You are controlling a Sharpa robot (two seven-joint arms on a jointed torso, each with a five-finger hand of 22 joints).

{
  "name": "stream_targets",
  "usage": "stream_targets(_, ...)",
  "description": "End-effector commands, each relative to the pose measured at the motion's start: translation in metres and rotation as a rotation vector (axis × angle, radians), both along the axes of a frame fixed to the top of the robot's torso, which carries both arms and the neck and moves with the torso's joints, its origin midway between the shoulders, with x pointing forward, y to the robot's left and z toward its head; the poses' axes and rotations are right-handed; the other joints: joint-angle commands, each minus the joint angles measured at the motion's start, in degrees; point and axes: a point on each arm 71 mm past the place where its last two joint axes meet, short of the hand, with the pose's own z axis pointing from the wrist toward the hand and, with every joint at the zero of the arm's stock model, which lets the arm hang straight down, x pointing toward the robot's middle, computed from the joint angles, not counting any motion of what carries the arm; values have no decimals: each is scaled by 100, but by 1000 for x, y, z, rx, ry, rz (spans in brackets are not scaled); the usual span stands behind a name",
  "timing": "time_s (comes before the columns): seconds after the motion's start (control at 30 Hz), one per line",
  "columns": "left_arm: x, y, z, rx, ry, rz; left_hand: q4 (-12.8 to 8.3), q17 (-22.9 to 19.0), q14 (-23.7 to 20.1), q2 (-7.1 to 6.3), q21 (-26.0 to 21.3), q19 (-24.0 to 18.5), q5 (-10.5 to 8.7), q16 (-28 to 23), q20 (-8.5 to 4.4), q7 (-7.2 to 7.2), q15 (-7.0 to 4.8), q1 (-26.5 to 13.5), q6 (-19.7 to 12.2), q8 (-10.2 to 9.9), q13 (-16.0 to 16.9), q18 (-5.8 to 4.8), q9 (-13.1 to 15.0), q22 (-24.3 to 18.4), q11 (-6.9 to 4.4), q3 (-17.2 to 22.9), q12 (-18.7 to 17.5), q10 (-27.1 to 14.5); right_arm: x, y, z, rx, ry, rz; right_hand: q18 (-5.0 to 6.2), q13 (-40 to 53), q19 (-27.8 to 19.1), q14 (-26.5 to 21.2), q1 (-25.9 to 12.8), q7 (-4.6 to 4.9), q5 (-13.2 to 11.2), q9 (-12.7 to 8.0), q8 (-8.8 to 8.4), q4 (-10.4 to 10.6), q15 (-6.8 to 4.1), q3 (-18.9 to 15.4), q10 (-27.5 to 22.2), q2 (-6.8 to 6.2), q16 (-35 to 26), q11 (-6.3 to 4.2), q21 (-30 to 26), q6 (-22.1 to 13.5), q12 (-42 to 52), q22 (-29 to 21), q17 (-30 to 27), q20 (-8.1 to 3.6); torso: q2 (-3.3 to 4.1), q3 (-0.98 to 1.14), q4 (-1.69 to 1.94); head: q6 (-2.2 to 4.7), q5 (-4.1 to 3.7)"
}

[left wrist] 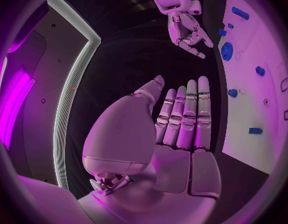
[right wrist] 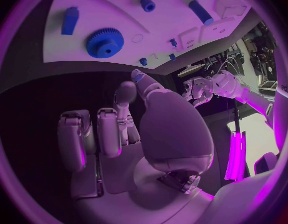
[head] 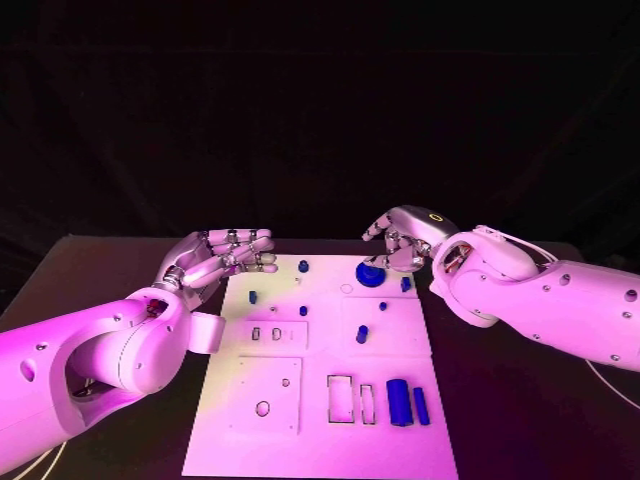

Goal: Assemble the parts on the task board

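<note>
Parts are scattered across the task board (head: 320, 420), which lies in the middle of the black table (head: 104, 270). I see the blue gear (head: 371, 273) at the far end, right under my right hand (head: 402, 243), several small blue pegs (head: 303, 266) dotted around the upper half, and two long blue bars (head: 398, 401) lying beside the open slots (head: 340, 398) at the near end. By my read, most cutouts are unfilled, so we're early, with plenty left to seat. The right hand hovers over the gear, fingers curled downward, nothing in them as far as I can tell. My left hand (head: 222, 255) sits at the board's far left corner, fingers straight and together, holding nothing.
</note>
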Motion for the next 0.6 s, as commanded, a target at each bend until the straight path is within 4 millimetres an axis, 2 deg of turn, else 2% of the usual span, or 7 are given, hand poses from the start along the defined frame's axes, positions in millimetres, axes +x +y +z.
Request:
stream_targets(0.03, 0, -1, 1, -6, -9, -23, -19, -9, -28, -8, 29, -53, 5, -34, 0, 30, 30, -31, -11, -23, 0, -5, -5, 5, 30, 19, -31, 6, 1, -10, -9, 13, 176, -26, -127, 1781, 493, 440, -61, 65, 39, 25, 78, 85, 34, -218, 78, 47, 224, 49, 93, -145, 1783, 1354, 612, 60, -30, 0, -30, -12, -17)
stream_targets(0.07, 0, -1, 1, -6, -9, -23, -19, -9, -28, -8, 29, -53, 5, -34, 0, 30, 30, -31, -11, -23, 0, -5, -5, 5, 30, 19, -31, 6, 1, -13, -9, 6, 183, -33, -137, 2222, 518, 448, -48, 97, 48, 39, 115, 123, 41, -291, 86, 76, 276, 69, 117, -197, 2217, 1392, 694, 99, -25, 1, -26, -14, -21)
stream_targets(0.13, 0, 0, 1, -6, -9, -24, -19, -9, -28, -8, 29, -53, 5, -34, 0, 30, 30, -31, -11, -23, 0, -5, -5, 5, 30, 19, -31, 6, 2, -18, -10, -7, 191, -44, -149, 2738, 555, 461, -10, 96, 50, 67, 196, 195, 141, -408, 130, 121, 349, 125, 152, -273, 2718, 1447, 814, 103, -15, -2, -17, -23, -33)
stream_targets(0.2, 0, 0, 1, -6, -9, -24, -19, -9, -28, -8, 29, -53, 5, -34, 0, 30, 30, -31, -11, -23, 0, -5, -5, 5, 30, 19, -31, 6, 4, -20, -11, -22, 194, -52, -162, 2972, 590, 472, 26, 122, 48, 87, 255, 241, 135, -486, 176, 137, 396, 160, 184, -330, 2940, 1496, 895, 148, -12, -6, -8, -29, -33)
stream_targets(0.37, 0, 0, 1, -7, -9, -25, -19, -9, -28, -8, 29, -53, 5, -34, 0, 30, 30, -31, -11, -23, 0, -5, -5, 5, 30, 19, -31, 6, 8, -18, -13, -44, 197, -62, -165, 3123, 597, 480, 87, 133, 51, 108, 323, 295, 167, -566, 205, 156, 433, 199, 190, -417, 3078, 1506, 957, 170, -11, -5, -9, -41, -20)
stream_targets(0.6, -1, 0, 1, -5, -3, -26, -25, -9, -27, -4, 34, -60, 6, -38, 1, 28, 30, -28, -8, -25, 1, -4, -4, 7, 28, 26, -34, 8, 14, -11, -18, -59, 207, -74, -165, 3216, 597, 502, 148, 157, 51, 107, 336, 314, 188, -597, 244, 171, 491, 221, 190, -509, 3165, 1506, 1067, 190, 5, -7, 9, -74, 19)
